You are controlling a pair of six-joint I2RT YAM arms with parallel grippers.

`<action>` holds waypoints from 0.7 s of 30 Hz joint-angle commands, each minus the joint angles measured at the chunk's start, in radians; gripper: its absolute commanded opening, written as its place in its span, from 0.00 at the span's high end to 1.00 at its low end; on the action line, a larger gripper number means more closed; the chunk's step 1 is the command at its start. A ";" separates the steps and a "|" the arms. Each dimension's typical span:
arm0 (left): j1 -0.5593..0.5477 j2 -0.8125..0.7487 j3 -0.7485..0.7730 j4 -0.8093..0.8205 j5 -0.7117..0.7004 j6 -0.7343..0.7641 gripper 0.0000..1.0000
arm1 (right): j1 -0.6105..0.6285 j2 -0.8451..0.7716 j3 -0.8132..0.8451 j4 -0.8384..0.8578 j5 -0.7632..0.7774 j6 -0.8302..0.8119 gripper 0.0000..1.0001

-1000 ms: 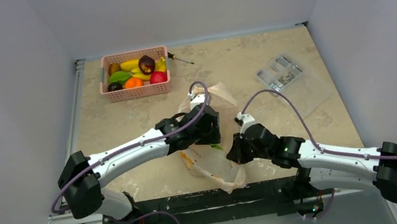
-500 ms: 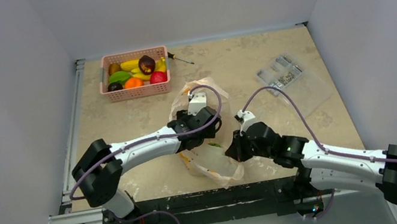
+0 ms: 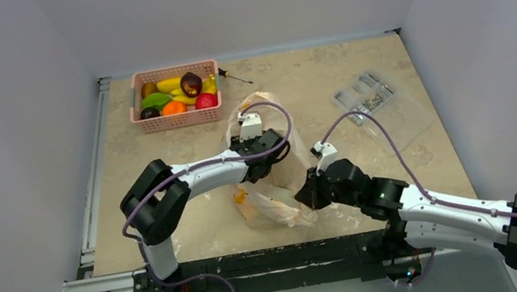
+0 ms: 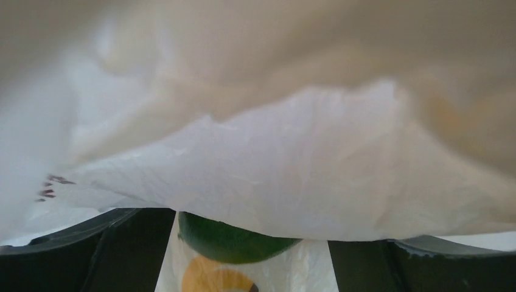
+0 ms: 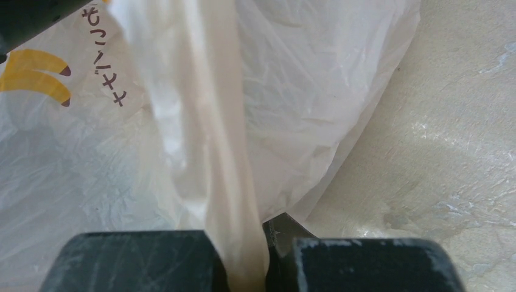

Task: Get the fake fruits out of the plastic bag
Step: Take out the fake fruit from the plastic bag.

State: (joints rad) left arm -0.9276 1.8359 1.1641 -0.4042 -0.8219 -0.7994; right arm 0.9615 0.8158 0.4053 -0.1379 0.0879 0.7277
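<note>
Plastic bag (image 3: 273,195) lies crumpled on surface (image 3: 327,103), centre-front; right end effector (image 5: 248,258) pinched tight on a bag strip, left end effector (image 3: 276,160) inside w/ jaws wide either side of green fake fruit (image 4: 234,236), part-hidden by film: best go under film, then close gently.

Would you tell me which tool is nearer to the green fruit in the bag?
Left: the left tool is inside the plastic bag, facing the green fruit; the right tool pinches the bag outside.
</note>
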 commanded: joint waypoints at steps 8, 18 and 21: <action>0.029 0.016 0.002 0.099 0.080 0.099 0.46 | 0.003 -0.039 -0.004 -0.018 0.044 0.024 1.00; 0.028 -0.155 -0.087 0.126 0.367 0.139 0.66 | 0.003 -0.008 0.013 0.002 0.072 0.024 1.00; 0.029 -0.196 -0.101 0.113 0.482 0.110 0.70 | 0.003 0.007 0.029 0.001 0.088 0.025 1.00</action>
State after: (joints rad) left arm -0.9024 1.7241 1.0809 -0.3138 -0.5323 -0.6842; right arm 0.9615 0.8101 0.4034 -0.1631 0.1242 0.7444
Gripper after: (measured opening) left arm 0.714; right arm 0.005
